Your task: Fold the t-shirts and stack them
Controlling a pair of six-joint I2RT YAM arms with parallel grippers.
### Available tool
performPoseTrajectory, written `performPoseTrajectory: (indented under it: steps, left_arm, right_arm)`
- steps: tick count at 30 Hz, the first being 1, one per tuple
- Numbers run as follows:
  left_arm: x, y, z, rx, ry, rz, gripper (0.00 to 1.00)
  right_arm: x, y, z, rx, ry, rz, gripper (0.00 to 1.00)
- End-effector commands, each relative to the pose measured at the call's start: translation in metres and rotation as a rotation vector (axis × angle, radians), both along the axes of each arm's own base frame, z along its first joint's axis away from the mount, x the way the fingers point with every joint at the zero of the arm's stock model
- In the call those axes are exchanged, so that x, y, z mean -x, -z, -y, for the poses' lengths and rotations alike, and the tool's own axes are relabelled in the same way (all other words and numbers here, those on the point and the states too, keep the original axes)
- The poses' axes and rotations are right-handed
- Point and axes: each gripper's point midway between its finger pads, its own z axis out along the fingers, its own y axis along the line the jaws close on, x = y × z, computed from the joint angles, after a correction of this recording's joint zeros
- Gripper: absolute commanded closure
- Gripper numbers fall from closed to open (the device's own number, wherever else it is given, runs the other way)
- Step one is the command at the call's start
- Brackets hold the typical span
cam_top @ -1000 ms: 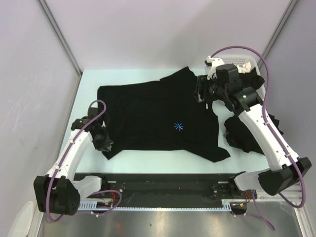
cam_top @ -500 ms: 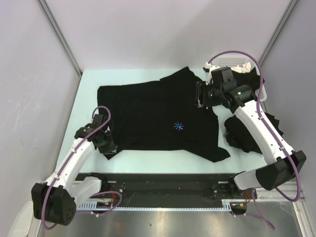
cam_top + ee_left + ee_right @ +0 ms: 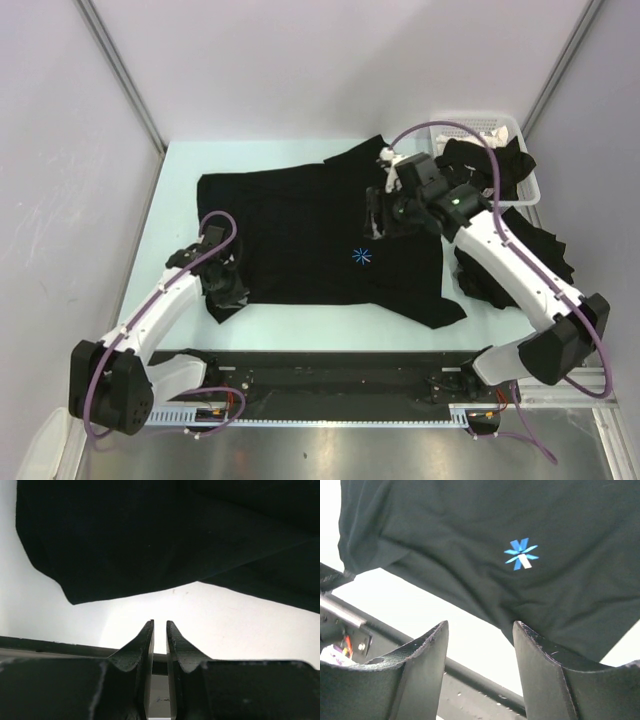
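A black t-shirt lies spread flat on the table, with a light-blue starburst mark on its chest. My left gripper sits low at the shirt's near left corner. In the left wrist view its jaws are nearly together with nothing between them, over bare table just short of the shirt's edge. My right gripper hovers above the shirt's upper chest. In the right wrist view it is open and empty, with the shirt and starburst below.
A white slotted basket at the back right holds black shirts. More black cloth lies heaped on the table right of the spread shirt. A black rail runs along the near edge. Grey walls enclose the sides.
My right gripper has moved left and nearer, from the basket side out over the shirt's chest. My left gripper has shifted right to the shirt's near left corner.
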Motion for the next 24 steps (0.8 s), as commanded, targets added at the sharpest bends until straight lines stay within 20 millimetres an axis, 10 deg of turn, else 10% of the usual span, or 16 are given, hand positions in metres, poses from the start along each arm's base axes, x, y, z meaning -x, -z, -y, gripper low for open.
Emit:
performPoseTrajectory:
  steps: [1,9,24]
  left_arm:
    - [-0.026,-0.019,0.015,0.044,0.001,0.077,0.8]
    - [-0.03,-0.026,0.015,0.036,0.024,0.084,0.8]
    - [-0.037,-0.03,0.017,0.028,0.058,0.096,0.8]
  right_arm:
    - [0.013,0.028,-0.039,0.022,-0.061,-0.04,0.41]
    - [0.039,0.087,-0.073,0.161,-0.133,-0.074,0.4]
    - [0.026,0.127,-0.005,0.421,-0.018,-0.117,0.38]
